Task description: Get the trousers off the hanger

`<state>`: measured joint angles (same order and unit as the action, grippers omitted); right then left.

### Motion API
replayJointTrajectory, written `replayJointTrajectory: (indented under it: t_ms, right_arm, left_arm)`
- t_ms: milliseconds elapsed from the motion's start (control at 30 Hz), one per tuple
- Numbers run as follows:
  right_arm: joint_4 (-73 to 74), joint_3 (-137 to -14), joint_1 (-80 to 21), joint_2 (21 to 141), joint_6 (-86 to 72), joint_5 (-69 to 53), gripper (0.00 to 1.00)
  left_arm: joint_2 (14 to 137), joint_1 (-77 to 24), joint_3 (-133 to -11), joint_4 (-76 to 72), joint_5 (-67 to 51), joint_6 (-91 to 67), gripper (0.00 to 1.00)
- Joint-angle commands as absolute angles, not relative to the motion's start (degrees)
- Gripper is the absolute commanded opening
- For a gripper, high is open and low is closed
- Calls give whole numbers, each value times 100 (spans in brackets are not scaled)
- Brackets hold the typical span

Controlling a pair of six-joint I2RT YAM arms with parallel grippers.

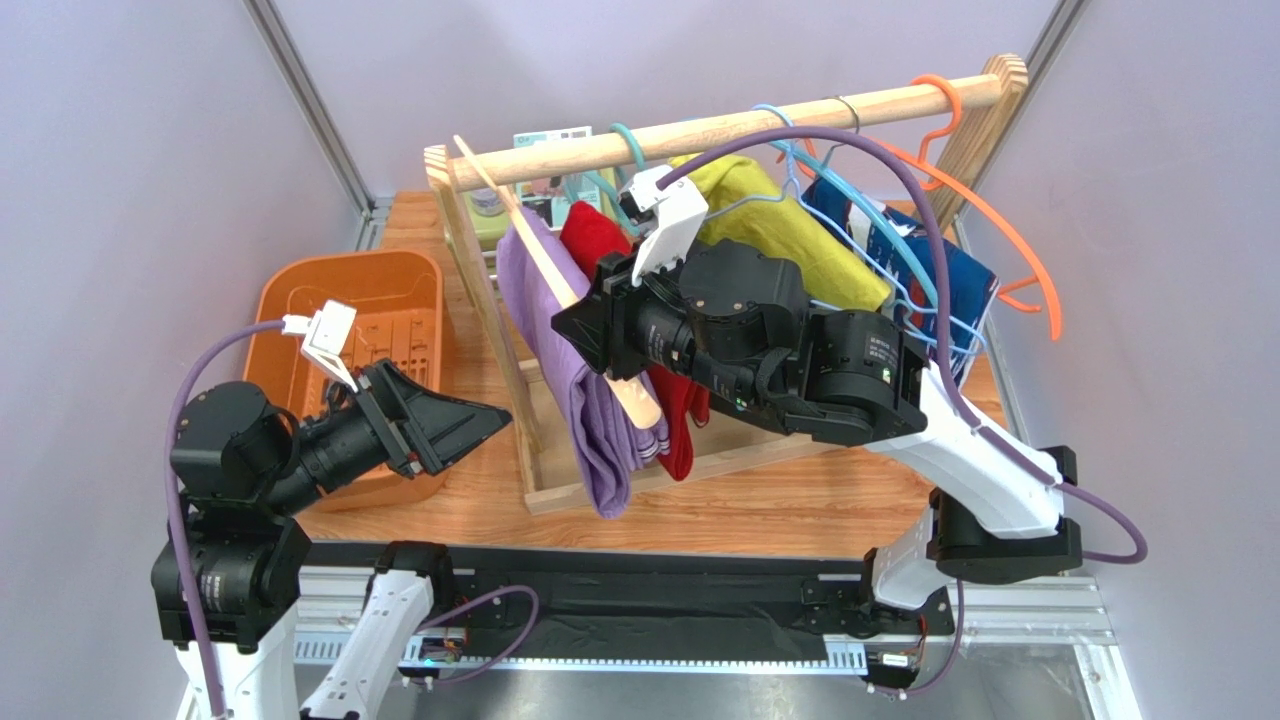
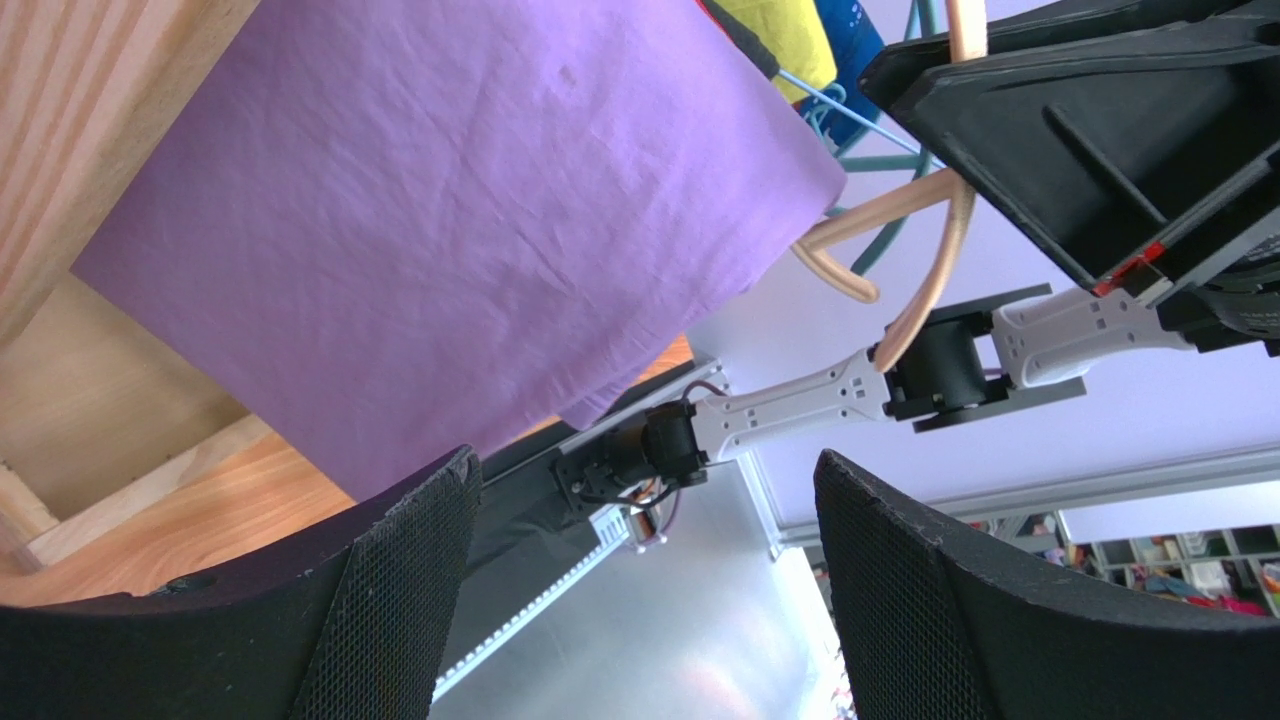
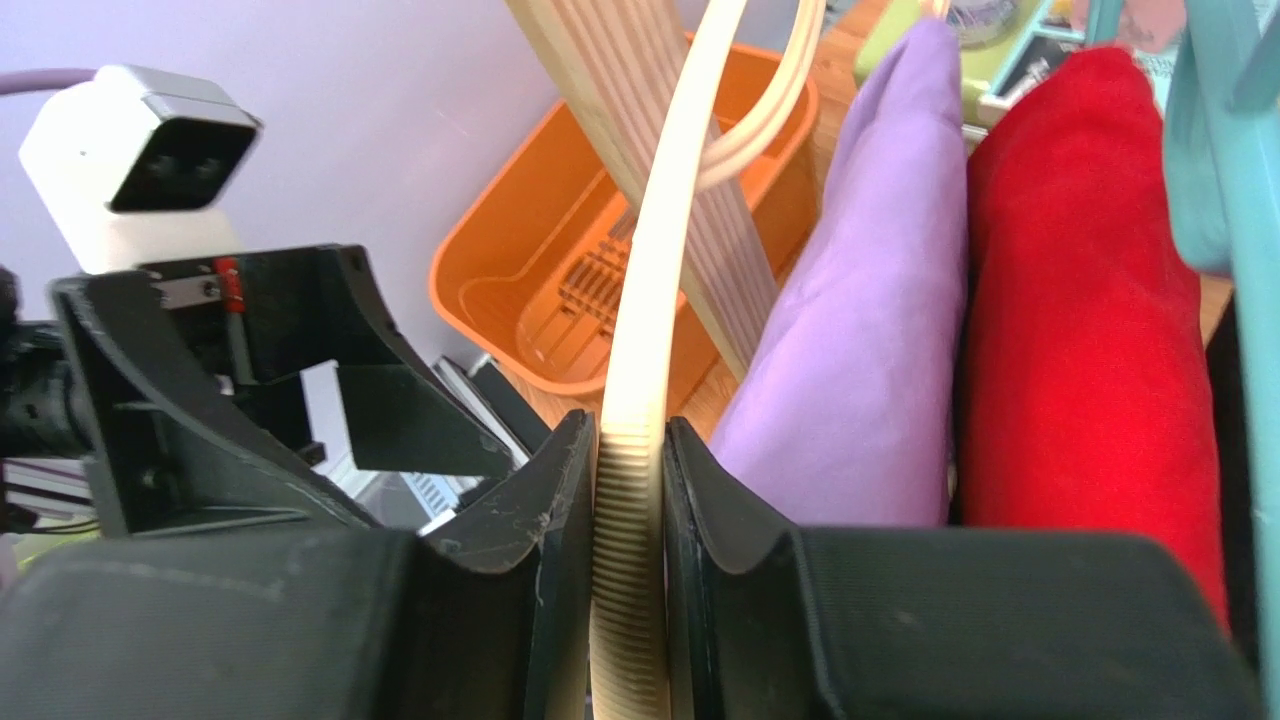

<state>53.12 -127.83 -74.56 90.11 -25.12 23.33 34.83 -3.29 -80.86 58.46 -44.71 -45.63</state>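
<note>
At the left, beside the orange basket (image 1: 346,267), the left end effector (image 1: 478,420) is spread wide, with nothing gripped. Further right, the trousers (image 1: 579,383) are draped over the hanger (image 1: 534,240), whose arm is clamped by the right end effector (image 3: 631,503).

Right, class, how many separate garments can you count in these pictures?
5: purple trousers at the left, a red garment right beside them, a black one next to the red, a yellow-green one in the middle, and a blue one at the right. The right arm may hide more.
</note>
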Motion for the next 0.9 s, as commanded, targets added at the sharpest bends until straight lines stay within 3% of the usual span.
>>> replayJointTrajectory:
  t_ms: [0, 300, 467, 867]
  right_arm:
    - [3894, -13043, -7471, 8824, -2153, 2417, 0]
    - [3357, -12569, -7462, 8667, -2188, 2285, 0]
    - [2998, -11480, -7445, 8078, -2417, 2416, 0]
    - [3067, -12410, -7128, 8604, -3084, 2452, 0]
  left_arm:
    - [3551, -308, -8279, 5713, -4597, -4456, 87]
    - [3603, -308, -8341, 5792, -4570, -4377, 86]
    - [3700, -308, -8499, 5906, -4579, -4289, 86]
    - [3542, -308, -8253, 5634, -4729, -4623, 85]
